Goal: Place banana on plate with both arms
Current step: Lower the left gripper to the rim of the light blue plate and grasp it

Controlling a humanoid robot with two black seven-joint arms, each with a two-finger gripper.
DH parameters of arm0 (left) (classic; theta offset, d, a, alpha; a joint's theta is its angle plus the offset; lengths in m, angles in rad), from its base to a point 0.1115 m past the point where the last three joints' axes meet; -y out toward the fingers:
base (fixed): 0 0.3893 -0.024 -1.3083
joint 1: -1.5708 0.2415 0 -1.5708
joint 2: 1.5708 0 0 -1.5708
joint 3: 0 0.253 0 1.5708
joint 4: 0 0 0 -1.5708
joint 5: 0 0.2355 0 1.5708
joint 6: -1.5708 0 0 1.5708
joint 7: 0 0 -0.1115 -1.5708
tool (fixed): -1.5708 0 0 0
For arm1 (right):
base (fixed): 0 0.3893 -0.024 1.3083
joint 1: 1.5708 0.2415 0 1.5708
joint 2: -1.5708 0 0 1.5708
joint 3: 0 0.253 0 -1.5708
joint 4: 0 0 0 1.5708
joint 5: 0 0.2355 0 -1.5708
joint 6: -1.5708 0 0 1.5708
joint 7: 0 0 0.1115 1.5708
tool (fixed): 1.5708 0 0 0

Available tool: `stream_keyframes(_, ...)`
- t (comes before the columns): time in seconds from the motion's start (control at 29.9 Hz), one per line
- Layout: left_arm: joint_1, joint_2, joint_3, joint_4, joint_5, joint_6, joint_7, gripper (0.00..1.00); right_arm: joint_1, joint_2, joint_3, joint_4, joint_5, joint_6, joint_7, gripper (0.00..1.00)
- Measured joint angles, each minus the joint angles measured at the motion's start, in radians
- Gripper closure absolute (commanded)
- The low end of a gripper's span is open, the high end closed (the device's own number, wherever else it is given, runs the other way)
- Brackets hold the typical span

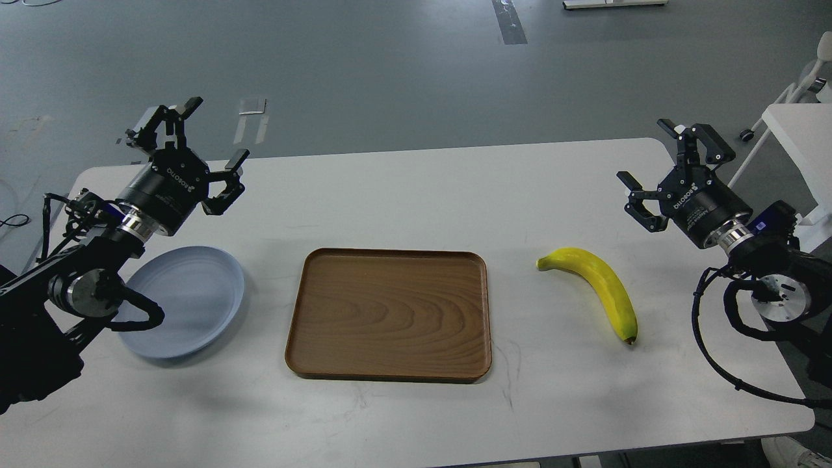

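The yellow banana [598, 286] lies on the white table [416, 195], right of the tray, dark tip toward me. The pale blue-grey plate [188, 299] lies at the left, partly hidden by my left arm. My left gripper [195, 140] is open and empty, raised above the table behind the plate. My right gripper [656, 166] is open and empty, up and to the right of the banana, apart from it.
A rectangular brown wooden tray [390, 315] lies in the middle of the table between plate and banana. A white piece of furniture [803, 133] stands past the table's right edge. Grey floor lies beyond the far edge.
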Motion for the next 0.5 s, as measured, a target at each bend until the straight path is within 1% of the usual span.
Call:
stream_keyframes(0.13,-0.031,0.007,-0.001,0.077,0.006,0.000,0.000,0.00,0.004,-0.001,-0.003,0.000,0.000,0.000,0.000,0.00)
stream_keyframes(0.23,-0.042,0.052,0.005,0.079,0.089,0.000,0.000,0.00,0.006,-0.007,-0.004,0.001,-0.001,0.000,0.000,0.00)
stream_keyframes(0.27,-0.046,0.077,0.005,0.063,0.143,0.000,0.000,0.00,0.007,-0.010,-0.005,0.001,-0.001,0.000,0.000,0.00)
stream_keyframes(0.37,-0.064,0.174,0.005,-0.041,0.384,0.000,0.000,0.00,0.011,-0.016,-0.005,0.002,-0.003,0.000,0.000,0.00)
stream_keyframes(0.5,-0.066,0.318,0.007,-0.218,0.747,0.000,0.000,0.00,0.012,-0.022,-0.006,0.002,-0.003,0.000,-0.001,0.00)
